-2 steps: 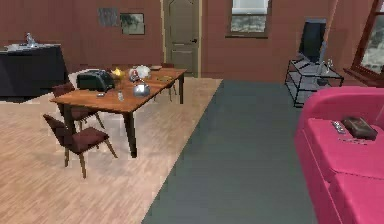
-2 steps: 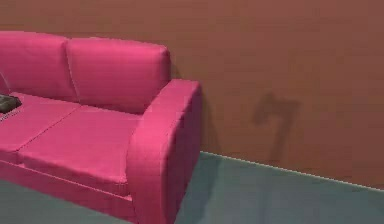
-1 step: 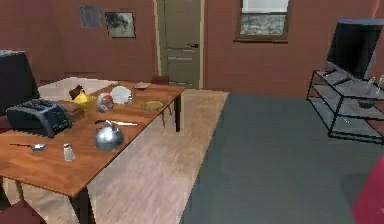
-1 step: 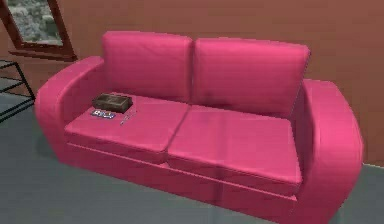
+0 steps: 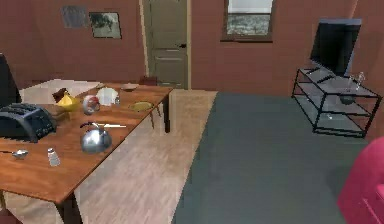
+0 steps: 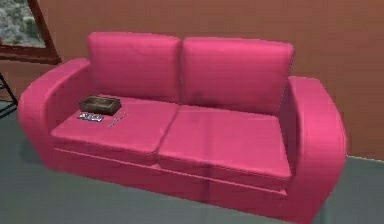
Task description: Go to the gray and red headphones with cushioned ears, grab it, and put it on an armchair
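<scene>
A pink two-seat sofa [image 6: 220, 130] with rounded arms stands against a brown wall in the arm side view. On its left cushion lie a small brown box [image 6: 98, 103] and a flat light-grey thing [image 6: 91, 118] beside it. A pink rounded edge [image 5: 366, 190] shows at the forward view's bottom right corner.
A wooden table [image 5: 60, 165] at the forward view's left carries a metal kettle [image 5: 95, 138], a black toaster [image 5: 25, 120], a shaker [image 5: 53, 157] and bowls. A grey carpet [image 5: 260, 160] runs ahead. A TV [image 5: 335, 45] stands on a rack at the right, with a door [image 5: 168, 40] at the back.
</scene>
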Tool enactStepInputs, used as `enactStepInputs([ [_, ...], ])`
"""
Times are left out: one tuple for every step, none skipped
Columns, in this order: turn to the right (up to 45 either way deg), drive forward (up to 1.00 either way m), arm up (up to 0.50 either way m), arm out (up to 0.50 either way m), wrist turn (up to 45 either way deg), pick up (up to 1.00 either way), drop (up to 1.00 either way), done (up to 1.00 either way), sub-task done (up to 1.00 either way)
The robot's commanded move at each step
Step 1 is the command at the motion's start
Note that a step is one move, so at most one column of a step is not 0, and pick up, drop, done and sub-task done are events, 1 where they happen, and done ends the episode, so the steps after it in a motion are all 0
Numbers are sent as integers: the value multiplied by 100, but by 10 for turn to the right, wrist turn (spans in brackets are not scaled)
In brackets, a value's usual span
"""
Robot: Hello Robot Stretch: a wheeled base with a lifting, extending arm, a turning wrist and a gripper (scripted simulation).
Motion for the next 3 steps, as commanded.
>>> enactStepInputs([
  [0,100,0,0,0,0,0,0,0],
  [0,5,0,0,0,0,0,0,0],
  [-450,0,0,0,0,0,0,0,0],
])
